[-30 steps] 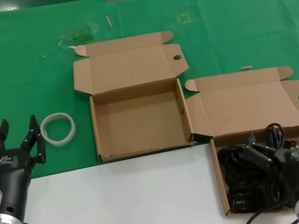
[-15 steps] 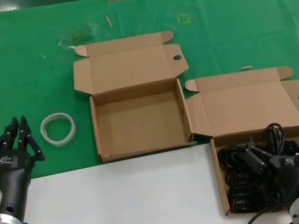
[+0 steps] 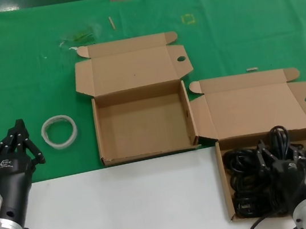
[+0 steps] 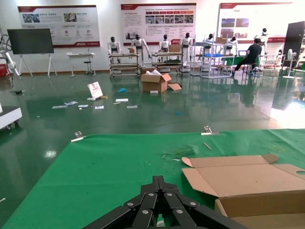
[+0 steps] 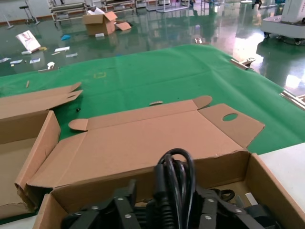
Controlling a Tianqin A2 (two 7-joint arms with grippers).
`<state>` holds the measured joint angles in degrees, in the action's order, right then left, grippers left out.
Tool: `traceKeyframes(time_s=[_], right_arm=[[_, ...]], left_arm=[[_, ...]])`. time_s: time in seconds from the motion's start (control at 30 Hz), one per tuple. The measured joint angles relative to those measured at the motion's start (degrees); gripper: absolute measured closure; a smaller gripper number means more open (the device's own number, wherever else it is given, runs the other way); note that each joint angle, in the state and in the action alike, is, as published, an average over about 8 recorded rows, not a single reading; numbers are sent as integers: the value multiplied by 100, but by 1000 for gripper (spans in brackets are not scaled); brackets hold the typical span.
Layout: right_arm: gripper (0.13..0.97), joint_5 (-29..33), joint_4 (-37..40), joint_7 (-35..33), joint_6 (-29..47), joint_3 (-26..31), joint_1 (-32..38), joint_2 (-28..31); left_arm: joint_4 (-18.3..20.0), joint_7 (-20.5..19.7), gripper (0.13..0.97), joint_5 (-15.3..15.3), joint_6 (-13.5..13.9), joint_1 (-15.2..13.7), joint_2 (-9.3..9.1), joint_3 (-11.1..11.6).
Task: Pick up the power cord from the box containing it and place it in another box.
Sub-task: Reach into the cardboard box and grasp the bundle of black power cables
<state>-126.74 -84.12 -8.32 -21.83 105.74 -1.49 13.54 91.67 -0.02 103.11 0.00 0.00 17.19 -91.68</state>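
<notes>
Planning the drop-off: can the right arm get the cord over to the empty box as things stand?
Probably yes. The right gripper is closing on the cord, jaws still partly open around it, and the empty box lies open beside it with nothing between.

Right gripper (image 5: pixel 164 210) jaws closing around a loop of the power cord (image 5: pixel 174 183) inside the box containing it (image 5: pixel 143 143). Lid lies open on the green desk (image 5: pixel 143 76). Another box (image 5: pixel 24 129) beside it.
</notes>
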Motion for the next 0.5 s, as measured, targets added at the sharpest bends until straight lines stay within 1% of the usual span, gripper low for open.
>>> traceKeyframes(time_s=[0.2, 0.23, 0.5], right_arm=[[711, -22, -21, -33, -53, -4, 15, -27], [711, -20, -32, -36, -65, -11, 12, -34], [850, 19, -139, -43, -145, -91, -33, -102]], left_arm=[[0, 0, 957, 0, 0, 0, 0, 0], [0, 0, 957, 0, 0, 0, 0, 0], [0, 0, 957, 0, 0, 0, 0, 0]])
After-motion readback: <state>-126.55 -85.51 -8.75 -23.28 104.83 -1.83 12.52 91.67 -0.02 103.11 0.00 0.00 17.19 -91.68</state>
